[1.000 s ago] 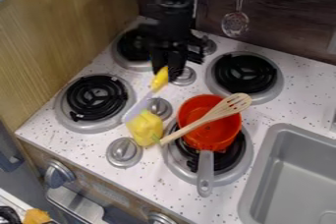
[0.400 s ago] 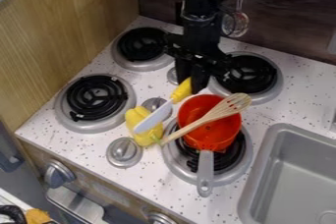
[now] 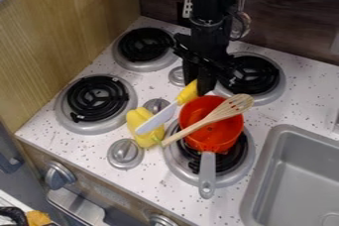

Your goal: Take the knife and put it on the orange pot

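I have my gripper (image 3: 198,86) at the pot's eleven o'clock, its fingers clamped on the yellow handle of the knife (image 3: 156,120). The blade points toward seven o'clock, over the yellow pepper (image 3: 140,119). Across the orange pot (image 3: 210,130), a slotted wooden spoon (image 3: 210,118) runs from eight to two.

Readable text: none | labels: none | brands: none | numbers: none | signs: none
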Available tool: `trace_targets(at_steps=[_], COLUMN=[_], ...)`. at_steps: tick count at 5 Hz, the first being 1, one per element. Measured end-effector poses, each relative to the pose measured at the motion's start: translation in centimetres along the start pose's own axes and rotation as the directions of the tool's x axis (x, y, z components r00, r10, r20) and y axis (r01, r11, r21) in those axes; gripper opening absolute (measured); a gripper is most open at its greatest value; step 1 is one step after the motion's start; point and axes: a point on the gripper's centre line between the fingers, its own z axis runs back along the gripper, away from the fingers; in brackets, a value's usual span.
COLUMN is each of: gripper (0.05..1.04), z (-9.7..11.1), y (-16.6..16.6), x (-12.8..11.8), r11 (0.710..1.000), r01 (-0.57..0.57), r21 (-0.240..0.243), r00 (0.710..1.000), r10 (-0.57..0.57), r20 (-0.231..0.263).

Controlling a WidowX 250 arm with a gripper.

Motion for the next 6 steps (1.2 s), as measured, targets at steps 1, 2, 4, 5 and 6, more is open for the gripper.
trace_targets(at_steps=[1,2,4,5,6], gripper=[0.288,0.288,0.288,0.288,0.288], z=[-0.1,-0.6,-0.8,-1.1,-1.9], y=[-0.3,-0.5,-0.8,-1.3,-1.4], x=[0.4,0.2,0.3,0.5,0.9], r11=[1.000,1.000,0.999,0.998,0.998], r01=[0.014,-0.005,-0.034,-0.043,-0.045], r21=[-0.008,-0.020,-0.031,-0.040,-0.044], r00=[0.999,0.999,0.998,0.998,0.997], r10=[-0.014,0.006,0.036,0.045,0.048], r20=[0.031,0.038,0.050,0.053,0.057])
